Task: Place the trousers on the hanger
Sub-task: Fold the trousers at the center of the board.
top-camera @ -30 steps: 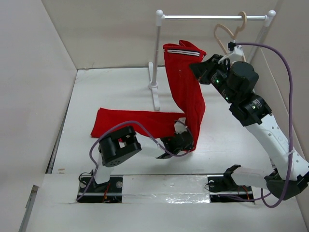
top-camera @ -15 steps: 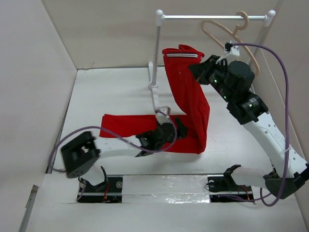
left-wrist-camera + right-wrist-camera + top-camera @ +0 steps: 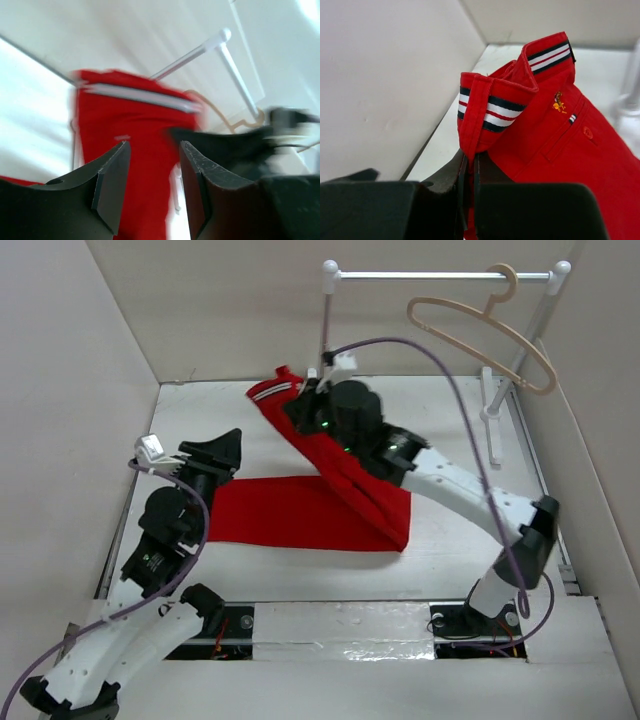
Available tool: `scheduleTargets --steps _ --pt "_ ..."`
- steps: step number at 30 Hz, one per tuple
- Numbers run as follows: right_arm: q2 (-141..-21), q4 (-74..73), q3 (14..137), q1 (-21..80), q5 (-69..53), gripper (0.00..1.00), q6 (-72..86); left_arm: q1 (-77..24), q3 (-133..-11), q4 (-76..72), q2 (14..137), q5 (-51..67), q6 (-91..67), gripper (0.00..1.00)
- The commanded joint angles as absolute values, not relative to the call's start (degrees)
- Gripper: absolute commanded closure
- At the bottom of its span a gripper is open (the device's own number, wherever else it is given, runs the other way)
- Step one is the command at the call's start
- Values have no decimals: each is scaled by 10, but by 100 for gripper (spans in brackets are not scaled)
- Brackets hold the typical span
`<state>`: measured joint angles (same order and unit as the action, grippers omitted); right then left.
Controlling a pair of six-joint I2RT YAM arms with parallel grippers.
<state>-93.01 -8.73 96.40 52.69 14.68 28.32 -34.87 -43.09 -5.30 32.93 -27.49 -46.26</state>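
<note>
The red trousers [image 3: 300, 515] lie folded on the table, legs flat and the striped waistband [image 3: 270, 390] lifted toward the back. My right gripper [image 3: 302, 408] is shut on that end. In the right wrist view its jaws pinch a fold of the trousers [image 3: 540, 130] just under the waistband, at the gripper [image 3: 470, 162]. My left gripper [image 3: 226, 453] hovers left of the trousers, open and empty. Its wrist view shows the gripper [image 3: 152, 150] with a clear gap and the trousers [image 3: 135, 150] beyond. The beige hanger [image 3: 480, 325] hangs by its hook on the rack bar at the back right.
The white-posted rack with its silver bar [image 3: 440, 276] stands along the back, one post [image 3: 327, 310] just behind the right gripper and the other [image 3: 520, 340] at the right wall. White walls enclose the table on the left, back and right. A purple cable [image 3: 450, 390] arcs over the right arm.
The right arm swung left and down from beside the hanger, carrying the waistband with it. The left gripper let go of the trousers, opened and pulled back to the left. The hanger swung on the bar.
</note>
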Motion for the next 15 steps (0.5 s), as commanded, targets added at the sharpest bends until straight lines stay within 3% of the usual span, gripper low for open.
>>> scheduleTargets --steps 1,2,4,5,8,12,15 --pt "-1007 62 1008 606 187 95 284 -343 -490 19 302 -276 -417 58" --pt "-1037 65 1027 618 184 74 285 -343 -503 37 295 -293 -415 58" --pt "-1135 33 1065 642 181 51 290 -343 -505 47 273 -300 -414 55" --pt "-1167 14 1088 659 162 32 291 -343 -499 54 266 -310 -412 53" --pt "-1215 -14 1125 677 142 30 300 -343 -489 82 244 -337 -423 52" --pt "-1130 48 1006 672 132 23 305 -343 -464 82 228 -348 -427 51" --pt "-1028 67 888 659 149 25 306 -343 -442 74 249 -336 -436 51"
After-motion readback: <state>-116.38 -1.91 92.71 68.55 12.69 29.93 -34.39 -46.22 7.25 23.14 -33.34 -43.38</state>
